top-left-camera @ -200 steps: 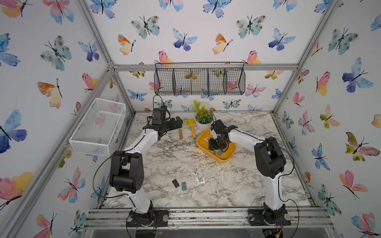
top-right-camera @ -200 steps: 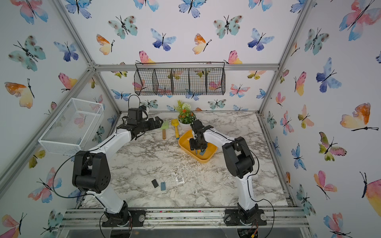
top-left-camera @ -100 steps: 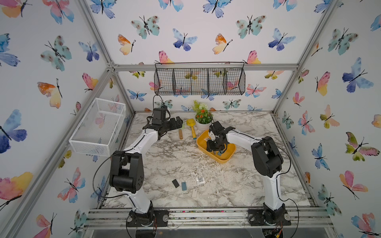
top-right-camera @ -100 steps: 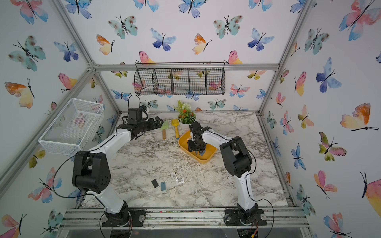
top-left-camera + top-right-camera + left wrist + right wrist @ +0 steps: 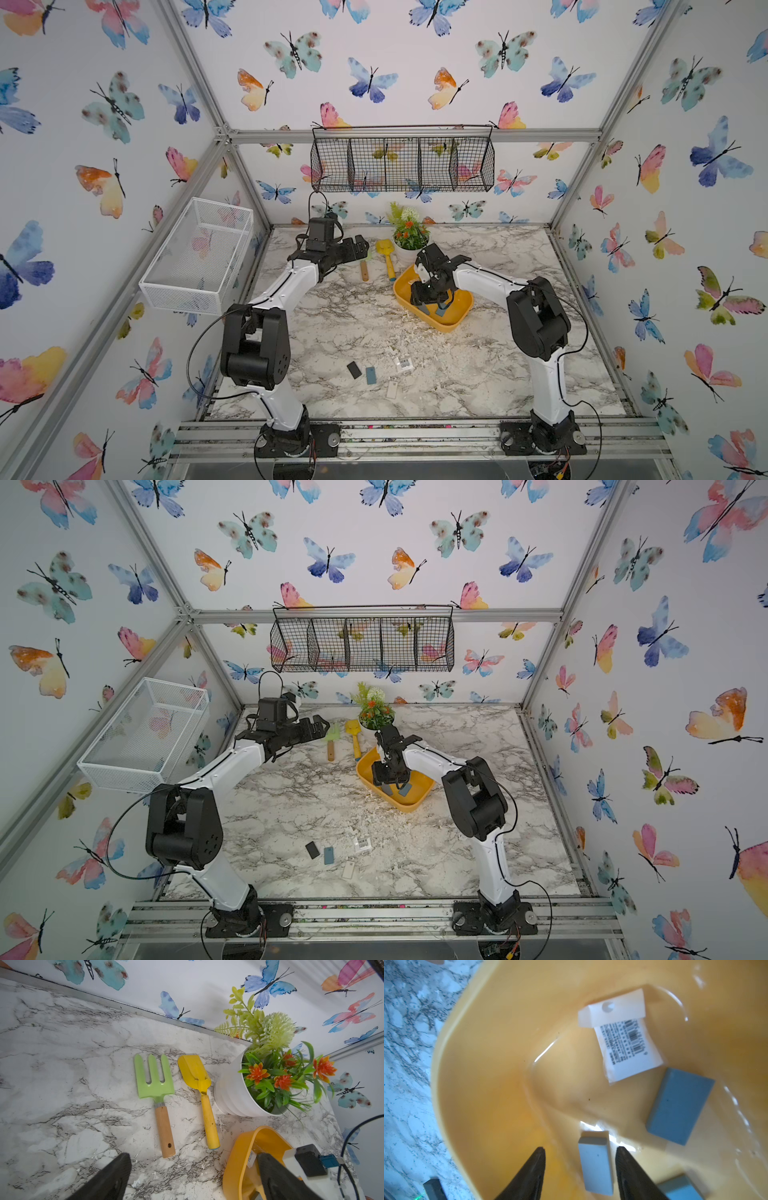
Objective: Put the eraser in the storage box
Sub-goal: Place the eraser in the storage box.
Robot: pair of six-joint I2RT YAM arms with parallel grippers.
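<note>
Right end effector point(image 5: 580, 1148): down inside the storage box point(image 5: 483, 1076), the shallow yellow tub, with its fingers pointing at the floor. Jaws stand about half apart. The eraser point(image 5: 596, 1164), a pale grey-blue block, rests in the tub between them. One fingertip point(image 5: 623, 1155) is just beside the eraser's edge; cannot tell whether it touches. The opposite fingertip point(image 5: 538, 1157) stands clear, with bare yellow showing in the gap. The eraser is not clamped and nothing is gripped.

Also in the tub: a larger blue block point(image 5: 679, 1105) lying flat, with a white printed wrapper point(image 5: 627, 1047) just beside it.

In both top views the storage box sits on the worktop point(image 5: 332, 328), just in front of the potted plant point(image 5: 409, 245), and the right arm reaches down into its middle.

Left end effector point(image 5: 193, 1156): jaws spread wide and empty, hovering over the worktop near the handles of the green rake point(image 5: 153, 1078) and yellow shovel point(image 5: 195, 1072). It touches neither.

Front of worktop: a dark block point(image 5: 354, 369) and a small blue block point(image 5: 370, 375) lie side by side, well apart from the tub.
</note>
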